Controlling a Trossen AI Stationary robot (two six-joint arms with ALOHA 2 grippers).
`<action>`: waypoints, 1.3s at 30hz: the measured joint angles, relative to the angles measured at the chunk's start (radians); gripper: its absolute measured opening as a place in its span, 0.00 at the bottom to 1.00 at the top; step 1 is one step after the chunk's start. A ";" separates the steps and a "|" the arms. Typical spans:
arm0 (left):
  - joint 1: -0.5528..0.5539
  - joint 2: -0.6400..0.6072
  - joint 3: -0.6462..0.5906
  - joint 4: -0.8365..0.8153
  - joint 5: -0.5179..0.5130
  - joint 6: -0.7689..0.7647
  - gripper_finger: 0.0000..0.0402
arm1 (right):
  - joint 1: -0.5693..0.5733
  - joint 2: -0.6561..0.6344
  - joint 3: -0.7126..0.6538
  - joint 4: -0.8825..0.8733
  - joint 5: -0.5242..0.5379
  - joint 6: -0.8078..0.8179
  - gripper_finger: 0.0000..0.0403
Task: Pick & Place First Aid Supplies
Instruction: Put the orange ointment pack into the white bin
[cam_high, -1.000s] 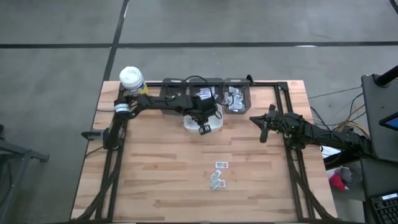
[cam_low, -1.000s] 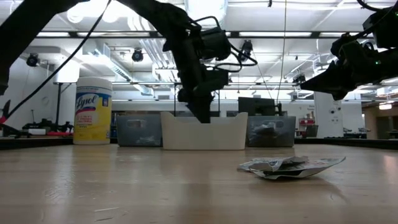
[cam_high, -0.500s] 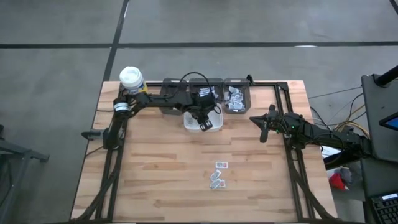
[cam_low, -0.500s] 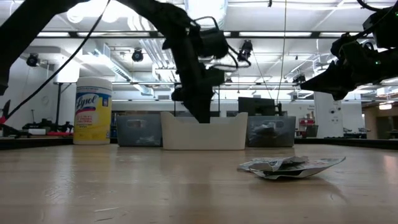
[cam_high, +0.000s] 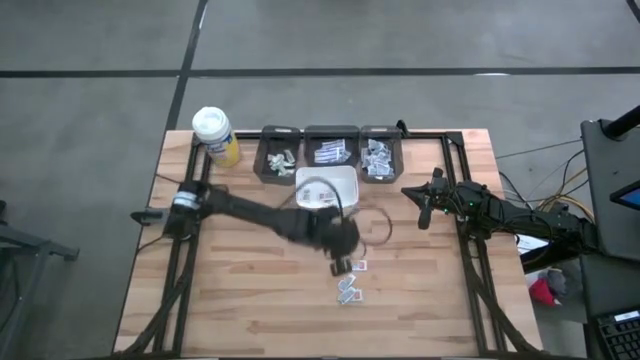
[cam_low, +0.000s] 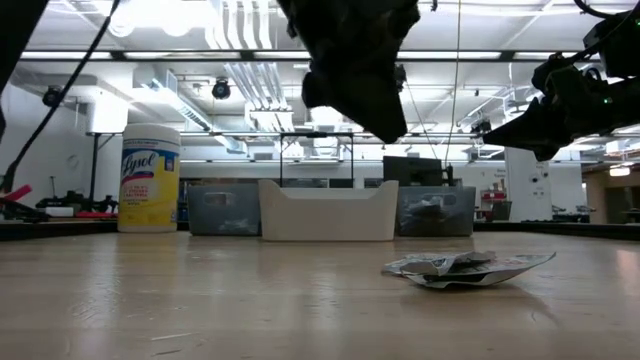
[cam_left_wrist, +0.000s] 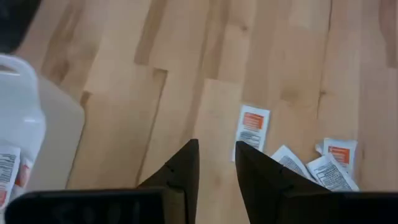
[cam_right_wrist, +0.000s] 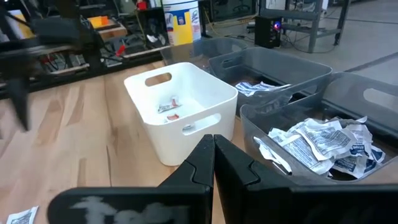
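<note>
Several first aid supplies, small white packets with red print (cam_high: 350, 285), lie loose on the wooden table near its middle; the low view shows them as a flat heap (cam_low: 465, 268). My left gripper (cam_high: 341, 266) hangs open just above and to the left of them, its fingers (cam_left_wrist: 186, 163) apart with nothing between them; one packet (cam_left_wrist: 253, 126) lies just beyond the tips. A white bin (cam_high: 327, 187) behind holds a few packets (cam_right_wrist: 169, 107). My right gripper (cam_high: 422, 208) waits shut at the table's right side, above the wood.
Three grey bins (cam_high: 331, 150) with packets stand in a row along the far edge, behind the white bin (cam_low: 327, 210). A white-capped yellow canister (cam_high: 213, 135) stands at the far left corner. Bare wood lies to the left and near side of the loose packets.
My left gripper has swung away from above the white bin toward the table's near edge and a little to the right, and now hangs over the loose packets. The packets and bins have not moved.
</note>
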 joint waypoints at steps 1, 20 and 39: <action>-0.025 0.006 0.001 0.006 -0.041 -0.010 0.25 | 0.000 0.000 0.000 0.000 -0.001 0.000 0.02; -0.135 0.211 0.124 -0.018 -0.005 -0.557 0.20 | 0.000 0.000 0.000 -0.001 -0.001 0.003 0.02; -0.138 0.324 0.138 -0.037 0.056 -0.691 0.19 | 0.000 0.002 0.000 0.000 -0.001 0.002 0.02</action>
